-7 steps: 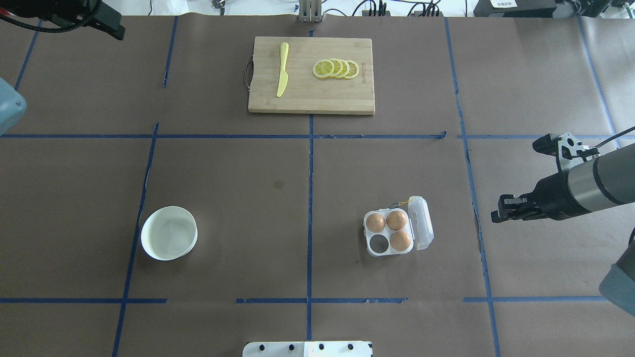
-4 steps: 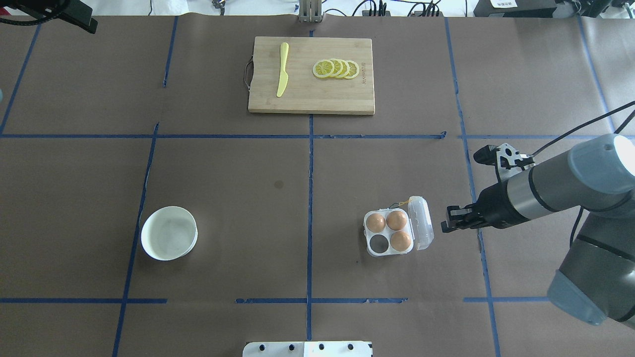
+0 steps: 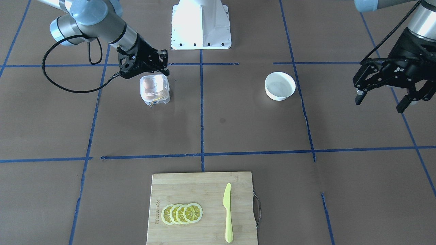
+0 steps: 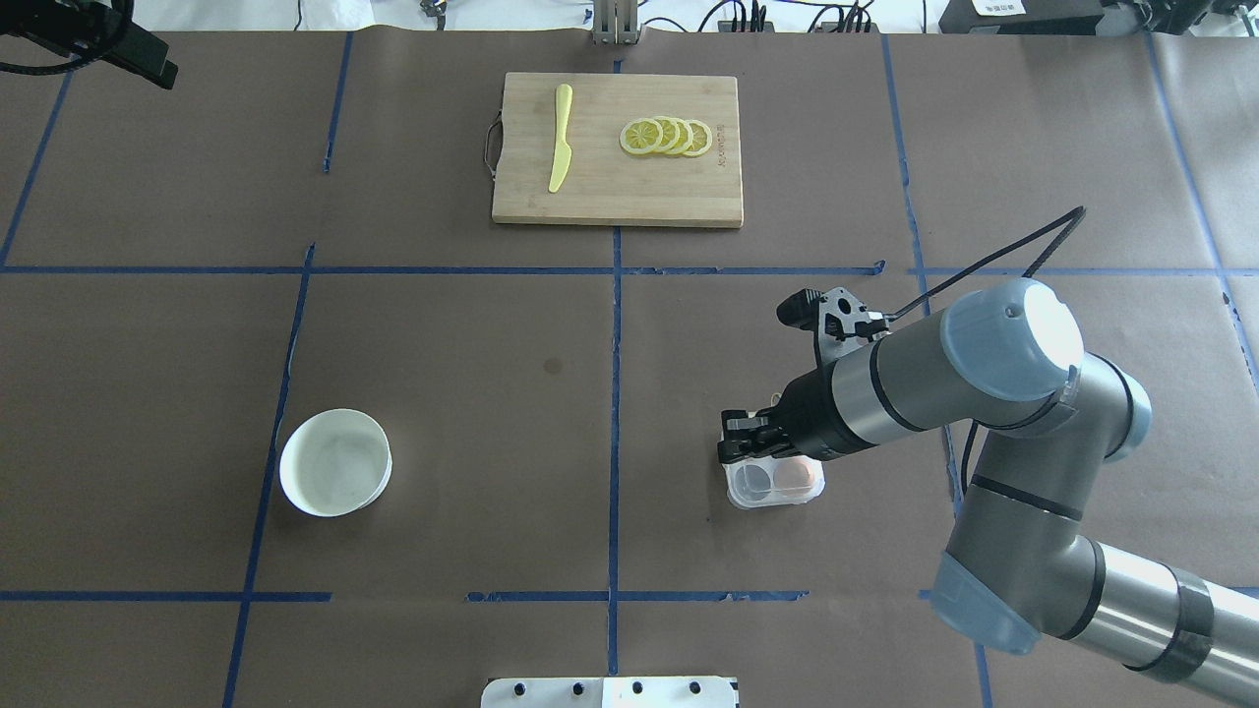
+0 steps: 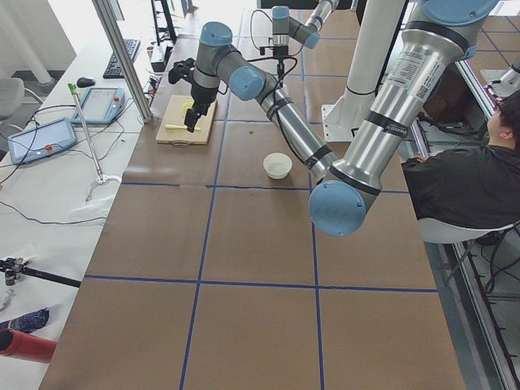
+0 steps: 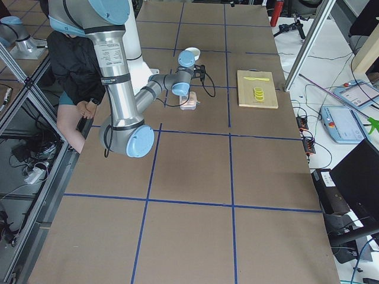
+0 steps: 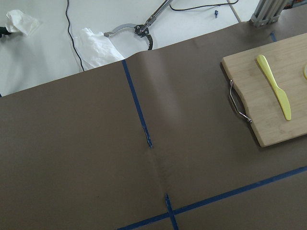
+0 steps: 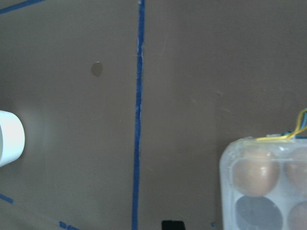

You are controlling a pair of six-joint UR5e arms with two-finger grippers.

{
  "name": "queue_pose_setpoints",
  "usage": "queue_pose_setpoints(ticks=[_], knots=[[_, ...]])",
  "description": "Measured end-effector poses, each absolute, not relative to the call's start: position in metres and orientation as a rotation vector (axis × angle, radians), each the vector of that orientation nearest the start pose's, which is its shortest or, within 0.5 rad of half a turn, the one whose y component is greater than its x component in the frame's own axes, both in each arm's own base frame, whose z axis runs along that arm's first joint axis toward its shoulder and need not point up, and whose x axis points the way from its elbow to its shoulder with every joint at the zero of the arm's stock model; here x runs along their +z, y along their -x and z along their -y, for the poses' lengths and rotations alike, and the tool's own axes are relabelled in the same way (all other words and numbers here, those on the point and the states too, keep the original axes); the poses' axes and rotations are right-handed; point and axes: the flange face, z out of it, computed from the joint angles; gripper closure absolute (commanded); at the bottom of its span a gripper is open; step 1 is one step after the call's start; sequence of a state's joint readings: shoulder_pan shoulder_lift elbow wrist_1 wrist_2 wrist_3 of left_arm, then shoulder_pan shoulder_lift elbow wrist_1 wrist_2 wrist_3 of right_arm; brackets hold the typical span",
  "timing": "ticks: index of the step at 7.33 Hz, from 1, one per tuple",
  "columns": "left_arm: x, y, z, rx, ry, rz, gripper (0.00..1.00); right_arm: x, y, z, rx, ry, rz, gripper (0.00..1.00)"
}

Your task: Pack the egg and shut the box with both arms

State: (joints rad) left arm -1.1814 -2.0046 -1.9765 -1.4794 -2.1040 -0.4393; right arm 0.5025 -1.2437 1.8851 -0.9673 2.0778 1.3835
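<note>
The clear box [image 4: 777, 484] lies right of the table's middle, its lid folded down over the cells. Three tan eggs [image 8: 254, 175] sit under the lid and one cell [image 8: 252, 213] is dark and empty. The box also shows in the front-facing view [image 3: 155, 89]. My right gripper [image 4: 733, 441] looks shut and is over the far half of the lid; I cannot tell if it touches. It also shows in the front-facing view [image 3: 165, 63]. My left gripper [image 3: 378, 103] is open and empty, high at the far left, well away from the box.
A white bowl [image 4: 334, 462] stands at the near left. A wooden cutting board [image 4: 617, 147] at the far middle holds a yellow knife [image 4: 560, 138] and lemon slices [image 4: 666, 136]. Blue tape lines cross the brown table cover.
My right arm swept left from the table's right side to over the box. The lid, which lay open to the right, is now folded over the eggs. The left gripper shifted slightly.
</note>
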Motion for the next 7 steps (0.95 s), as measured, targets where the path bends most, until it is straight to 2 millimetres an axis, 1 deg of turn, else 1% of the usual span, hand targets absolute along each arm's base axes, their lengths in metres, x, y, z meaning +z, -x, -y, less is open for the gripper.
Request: queue_pose_setpoints(ticks=[1, 2, 3, 4, 5, 6, 7], knots=[[0.261, -0.14, 0.559, 0.151, -0.449, -0.753, 0.0, 0.239, 0.465, 0.348, -0.043, 0.001, 1.299, 0.0], [0.28, -0.139, 0.557, 0.176, -0.43, -0.737, 0.0, 0.209, 0.473, 0.352, -0.013, -0.002, 1.297, 0.0], [0.306, -0.136, 0.555, 0.234, -0.413, -0.709, 0.0, 0.184, 0.472, 0.358, 0.038, -0.016, 1.294, 0.0], [0.335, -0.125, 0.558, 0.287, -0.401, -0.675, 0.0, 0.17, 0.461, 0.369, 0.085, -0.038, 1.288, 0.0], [0.367, -0.102, 0.565, 0.327, -0.403, -0.64, 0.0, 0.163, 0.44, 0.387, 0.138, -0.059, 1.262, 0.0], [0.4, -0.071, 0.571, 0.358, -0.409, -0.611, 0.0, 0.162, 0.413, 0.407, 0.188, -0.075, 1.214, 0.0], [0.431, -0.042, 0.572, 0.373, -0.403, -0.601, 0.0, 0.168, 0.382, 0.431, 0.209, -0.095, 1.14, 0.0]])
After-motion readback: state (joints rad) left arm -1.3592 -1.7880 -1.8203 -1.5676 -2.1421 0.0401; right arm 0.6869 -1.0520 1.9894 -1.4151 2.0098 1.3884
